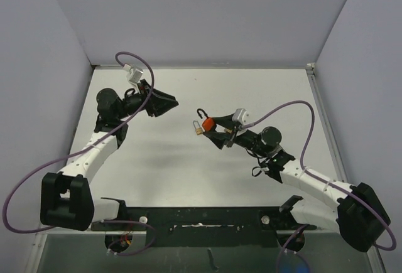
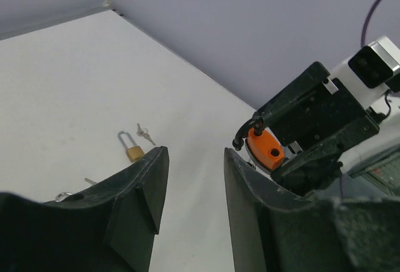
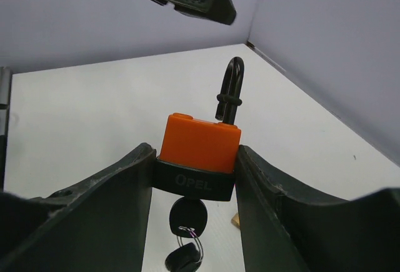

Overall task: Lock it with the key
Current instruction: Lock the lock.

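Right jaws: closed down to the width of the orange block-shaped padlock (image 3: 200, 141) and clamped on its two flat sides. The lock is held clear of the white matte bench (image 1: 264, 91), near mid-bench in the top view.

Padlock body is smooth orange plastic with square corners. A black band wraps its lower end, lettered "OPEL". The black rounded shackle (image 3: 230, 87) points to 12 o'clock in the right wrist view and is seen edge-on, so I cannot tell whether its free leg is seated.

At 6 o'clock under the body, a key with a black oval plastic head (image 3: 187, 212) sits in the base. A thin silvery ring (image 3: 189, 232) hangs from it and carries a second dark key head (image 3: 180, 261).

Left jaws: part open, nothing between them. The inner faces are coarse black plastic, wedge-shaped. From above they sit at about 10 o'clock from the orange lock, well apart from it.

On the bench lies a small brass padlock with a bright steel loop (image 2: 132, 150). Small silvery keys (image 2: 145, 135) lie just beside it at 1 o'clock in the left wrist view. From the right wrist only a brass corner shows past the right-hand jaw.
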### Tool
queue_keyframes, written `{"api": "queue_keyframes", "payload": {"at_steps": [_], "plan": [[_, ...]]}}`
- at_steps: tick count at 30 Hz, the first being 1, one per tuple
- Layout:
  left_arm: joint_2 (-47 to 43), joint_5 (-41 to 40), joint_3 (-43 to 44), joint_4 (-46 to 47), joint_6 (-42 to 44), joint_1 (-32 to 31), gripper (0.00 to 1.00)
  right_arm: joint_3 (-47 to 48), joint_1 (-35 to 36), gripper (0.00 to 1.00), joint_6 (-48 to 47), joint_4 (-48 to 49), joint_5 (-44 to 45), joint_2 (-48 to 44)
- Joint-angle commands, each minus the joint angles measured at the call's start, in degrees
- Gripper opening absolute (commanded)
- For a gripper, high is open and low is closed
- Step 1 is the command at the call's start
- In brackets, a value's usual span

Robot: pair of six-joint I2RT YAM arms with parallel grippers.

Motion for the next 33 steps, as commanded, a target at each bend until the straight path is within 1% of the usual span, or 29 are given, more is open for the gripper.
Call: {"api": "queue_keyframes", "payload": {"at_steps": [1, 4, 7, 9, 13, 16, 22, 26, 29, 33], "plan": [[3.4, 14.5, 3.9, 12.1, -6.8, -1.4, 0.39, 3.0, -0.9, 0.0, 1.2, 4.1, -10.6, -4.0], [4.1, 18.7, 5.2, 16.3, -8.7, -3.2, 0.38, 3.9, -1.2, 0.0, 2.7, 2.7, -13.1, -5.2], [2.8, 20.2, 5.8, 15.6, -7.0, -4.7, 0.35, 4.9, -1.2, 0.0, 3.5, 1.3, -14.6, -5.9], [1.4, 20.2, 6.1, 12.8, -4.5, -5.4, 0.35, 5.1, -1.2, 0.0, 4.1, 1.1, -15.4, -6.2], [-1.1, 19.5, 8.0, 2.5, 3.2, -7.1, 0.33, 5.2, -1.2, 0.0, 5.2, 1.5, -16.1, -6.4], [-2.2, 19.5, 9.2, -3.4, 7.6, -8.8, 0.31, 5.3, -1.2, 0.0, 5.8, 1.9, -16.3, -6.4], [-3.2, 18.8, 9.8, -5.8, 8.7, -9.4, 0.31, 5.6, -1.2, 0.0, 6.1, 1.6, -16.1, -6.4], [-3.6, 17.7, 9.7, -8.9, 11.0, -9.6, 0.31, 5.8, -1.2, 0.0, 6.3, 1.3, -16.0, -6.8], [-3.9, 16.5, 10.0, -12.4, 13.5, -10.1, 0.31, 6.0, -1.2, 0.0, 6.6, 1.2, -16.0, -6.9], [-4.0, 14.0, 11.7, -19.9, 18.0, -11.5, 0.31, 6.2, -1.1, 0.0, 7.0, 1.2, -16.1, -6.7]]}}
